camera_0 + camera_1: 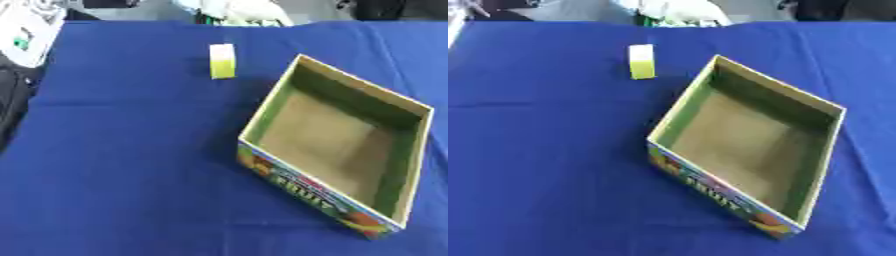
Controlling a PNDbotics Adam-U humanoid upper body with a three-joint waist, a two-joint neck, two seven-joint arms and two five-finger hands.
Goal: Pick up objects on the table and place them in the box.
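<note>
A small white and yellow-green block (222, 61) stands on the blue tablecloth (122, 150), toward the far middle. To its right and nearer me sits an open cardboard box (336, 145), turned at an angle, with a colourful printed front wall (315, 192) and nothing visible inside it. The block is apart from the box, a short way off its far left corner. Part of my left hand shows at the far left edge.
At the far left edge show the white and black parts of my left hand and arm. Pale items (241, 12) sit beyond the table's far edge. Bare blue cloth spreads over the left and the near side.
</note>
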